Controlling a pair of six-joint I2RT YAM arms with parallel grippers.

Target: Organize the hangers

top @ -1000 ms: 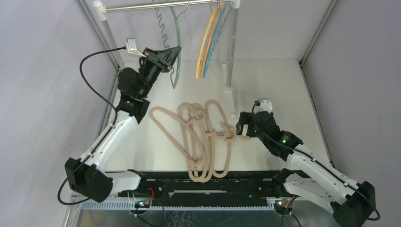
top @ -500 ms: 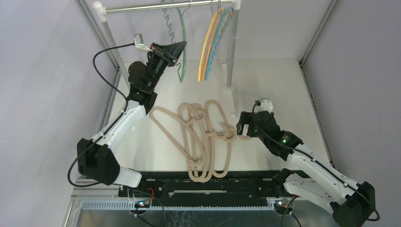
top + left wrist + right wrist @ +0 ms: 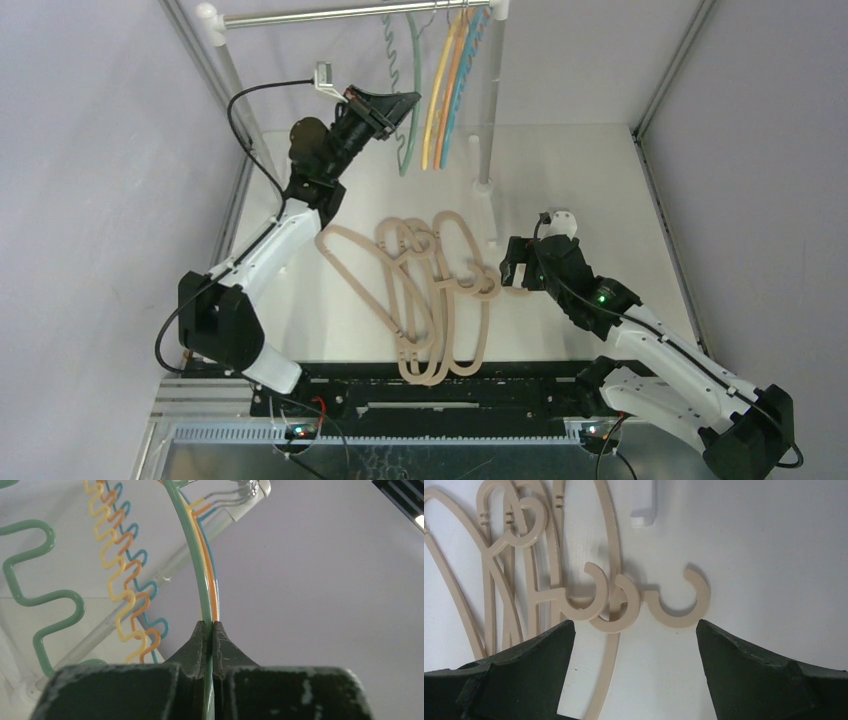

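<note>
While sliding rightward along rail (image 3: 300, 14), left gripper (image 3: 400, 104) is pinching green hanger (image 3: 406, 150), bringing it beside yellow, orange, blue hangers (image 3: 441, 100) on rail; right gripper (image 3: 512, 273), spread wide, is waiting over beige hangers (image 3: 430, 300) on bench (image 3: 600, 180) below rail.

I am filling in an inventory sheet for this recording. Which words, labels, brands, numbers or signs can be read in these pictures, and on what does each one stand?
None: no text can be read in any view.
The beige hangers, the green hanger pinched in the left hand, the open right hand and the rail show plain surfaces without print.
</note>
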